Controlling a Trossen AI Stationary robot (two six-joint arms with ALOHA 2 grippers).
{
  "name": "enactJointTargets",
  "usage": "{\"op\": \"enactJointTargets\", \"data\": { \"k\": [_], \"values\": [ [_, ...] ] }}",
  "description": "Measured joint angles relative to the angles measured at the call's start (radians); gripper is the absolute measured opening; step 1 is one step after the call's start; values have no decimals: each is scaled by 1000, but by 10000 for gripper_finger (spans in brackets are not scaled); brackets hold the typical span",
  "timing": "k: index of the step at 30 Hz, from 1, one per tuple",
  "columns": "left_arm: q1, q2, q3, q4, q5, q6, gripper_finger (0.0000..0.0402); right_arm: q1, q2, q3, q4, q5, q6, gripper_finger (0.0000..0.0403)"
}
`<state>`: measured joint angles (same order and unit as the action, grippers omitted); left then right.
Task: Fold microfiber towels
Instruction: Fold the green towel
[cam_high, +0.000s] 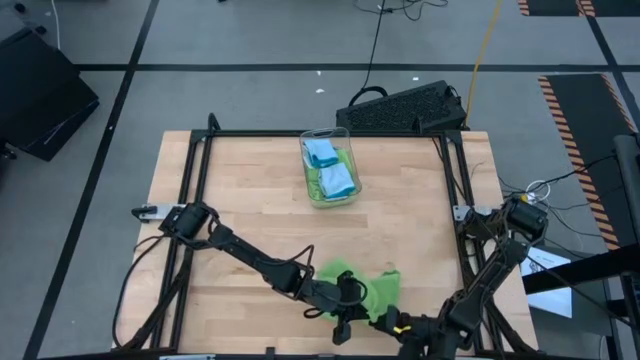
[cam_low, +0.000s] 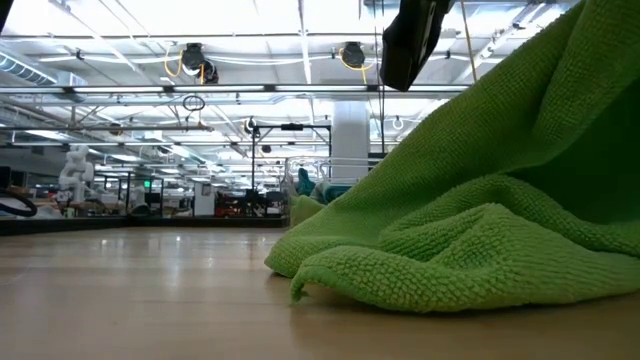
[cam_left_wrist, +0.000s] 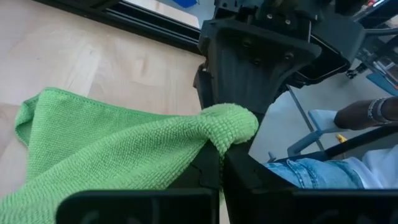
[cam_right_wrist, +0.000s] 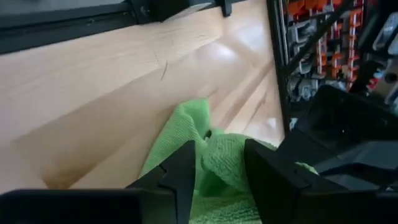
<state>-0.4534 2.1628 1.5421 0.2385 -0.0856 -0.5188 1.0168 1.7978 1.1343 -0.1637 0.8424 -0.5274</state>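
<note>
Left wrist view: green towel (cam_left_wrist: 124, 155) in left gripper (cam_left_wrist: 214, 163)

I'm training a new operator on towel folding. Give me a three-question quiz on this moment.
1. True or false: the left gripper is shut on the green towel.
2. Where do the blue towels lie? A) in the clear bin B) on bare table C) on the floor
3. Fill in: the right gripper's fingers straddle a fold of the ____ towel.

Key: 1 true; 2 A; 3 green.
</note>
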Motion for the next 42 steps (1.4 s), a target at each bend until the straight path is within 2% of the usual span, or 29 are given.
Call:
{"op": "enactJointTargets", "data": {
  "k": [6,14,20,24,32,34,37,42],
  "values": [
    [0,0,0,2,3,0,7,0,0,0,1,0,-45,99],
    [0,0,0,2,9,11,8,3,0,0,2,-5,-35,8],
    [1,0,0,4,3,79,19,12,-8,0,24,-4,12,6],
    [-6,0,0,7,-54,173,20,12,-28,0,24,-1,82,4],
    [-28,0,0,3,-166,259,23,12,-108,-1,4,4,256,2],
    [-32,0,0,3,-232,256,35,12,-129,-1,-19,50,341,2],
    [-37,0,0,3,-333,248,74,12,-175,-1,-98,130,515,1],
    [-50,-1,0,-32,-517,300,162,13,-261,-11,-294,149,761,1]
  ]
}}
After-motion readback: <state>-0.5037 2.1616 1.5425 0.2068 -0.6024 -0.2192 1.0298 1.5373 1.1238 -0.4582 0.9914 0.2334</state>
